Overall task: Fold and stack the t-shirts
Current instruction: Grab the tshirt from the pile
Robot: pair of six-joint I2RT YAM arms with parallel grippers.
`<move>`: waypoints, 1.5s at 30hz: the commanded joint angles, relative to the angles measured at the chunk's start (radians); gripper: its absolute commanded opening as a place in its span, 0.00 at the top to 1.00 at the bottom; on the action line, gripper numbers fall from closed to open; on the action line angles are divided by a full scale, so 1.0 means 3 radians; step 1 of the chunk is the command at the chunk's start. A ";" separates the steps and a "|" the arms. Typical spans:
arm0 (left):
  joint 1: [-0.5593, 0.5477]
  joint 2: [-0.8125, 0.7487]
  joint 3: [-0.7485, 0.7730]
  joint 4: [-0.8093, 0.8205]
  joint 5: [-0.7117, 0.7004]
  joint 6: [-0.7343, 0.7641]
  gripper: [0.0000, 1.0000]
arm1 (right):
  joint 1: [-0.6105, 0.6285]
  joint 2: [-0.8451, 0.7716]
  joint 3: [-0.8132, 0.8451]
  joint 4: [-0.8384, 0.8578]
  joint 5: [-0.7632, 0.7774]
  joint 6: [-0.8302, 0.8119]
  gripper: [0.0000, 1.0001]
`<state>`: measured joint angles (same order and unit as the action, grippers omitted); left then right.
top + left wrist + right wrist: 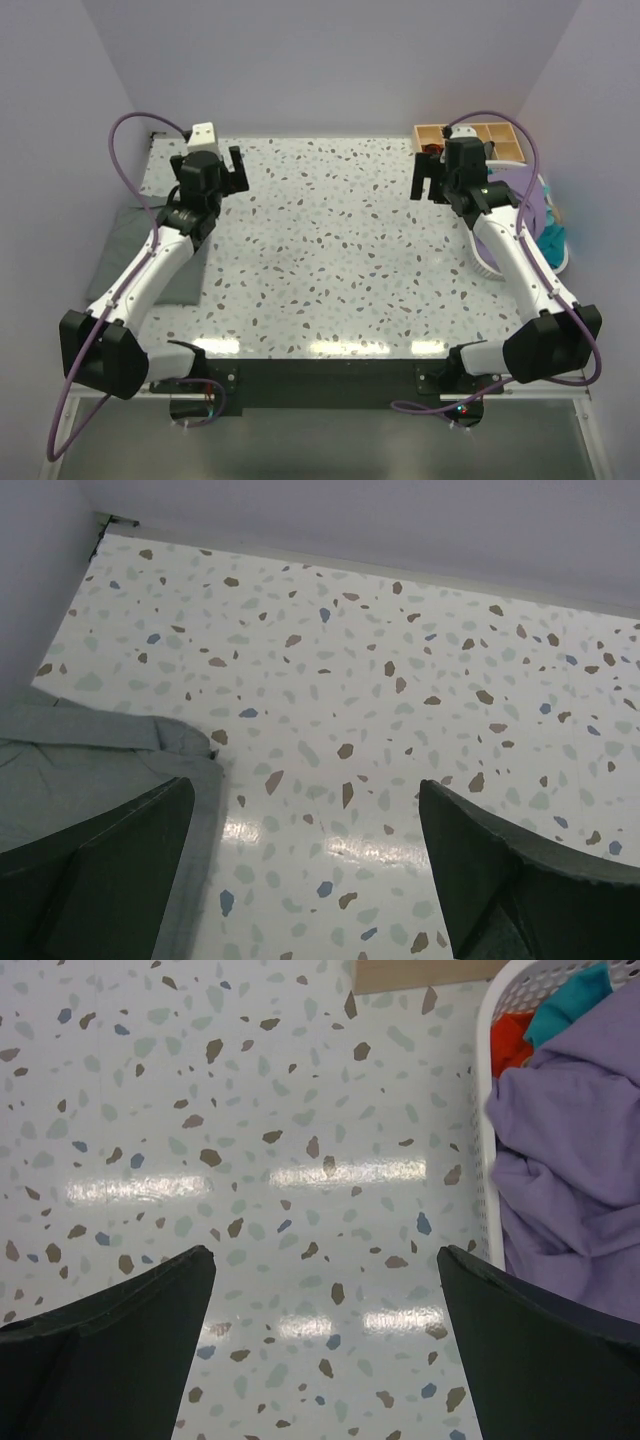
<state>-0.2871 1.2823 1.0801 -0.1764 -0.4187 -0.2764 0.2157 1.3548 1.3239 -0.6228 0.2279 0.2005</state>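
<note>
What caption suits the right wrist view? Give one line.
Open right gripper above the speckled table, beside a white basket holding a purple shirt and teal cloth.

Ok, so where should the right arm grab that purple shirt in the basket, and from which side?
I'd pinch a raised fold of the lavender shirt, coming straight down from above. It lies crumpled on top of the heap, and the wall of the white basket blocks a sideways approach. The right gripper is open.
</note>
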 commanded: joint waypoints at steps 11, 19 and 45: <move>0.0011 0.0041 0.0086 0.0159 0.1038 0.0282 0.00 | -0.0039 0.0678 0.0791 -0.0577 0.1125 0.0027 0.01; 0.0011 0.0250 -0.0118 0.0526 0.1900 0.0104 0.00 | -0.0540 0.0720 0.0655 -0.0547 0.1658 0.0272 0.02; -0.0015 0.0552 -0.0354 0.0946 0.2213 -0.0086 0.15 | -0.1082 0.0506 0.0108 0.0116 0.0624 0.0253 1.00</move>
<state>-0.2882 1.4326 0.9829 0.0463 0.2245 -0.2794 -0.1268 1.6985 1.3922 -0.7212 0.6113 0.3271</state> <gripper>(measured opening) 0.869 0.037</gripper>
